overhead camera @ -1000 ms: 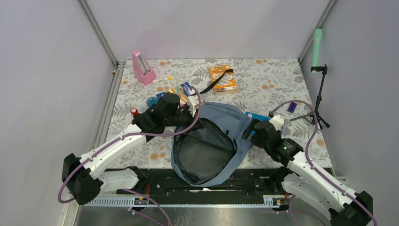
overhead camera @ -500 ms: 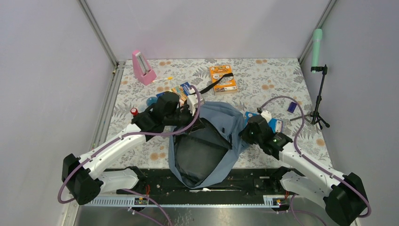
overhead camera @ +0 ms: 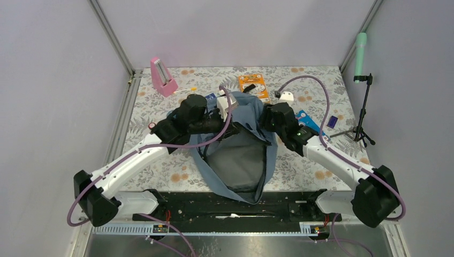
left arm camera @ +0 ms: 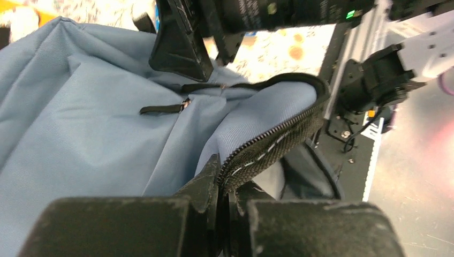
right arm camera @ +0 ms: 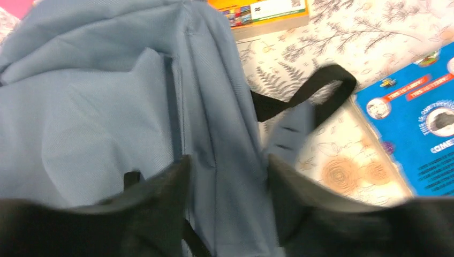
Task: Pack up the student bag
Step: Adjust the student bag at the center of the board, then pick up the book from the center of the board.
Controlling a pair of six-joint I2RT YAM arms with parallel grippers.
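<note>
The student bag, grey-blue with a dark lining, lies mid-table, its top end lifted between both arms. My left gripper is shut on the black zipper edge of the bag's opening; in the left wrist view the jaws pinch that tape tightly. My right gripper sits on the bag's right top edge. Its fingers stand astride a fold of the blue fabric, about half open. A black strap loops off the bag onto the table.
An orange book lies just beyond the bag and a blue booklet to its right. A pink metronome stands far left, a red-capped item by the left arm. A small tripod with a green microphone stands far right.
The right gripper swung in from the right onto the bag's right edge. Both arms moved toward the far side, raising and dragging the bag's top, and its opening narrowed.
</note>
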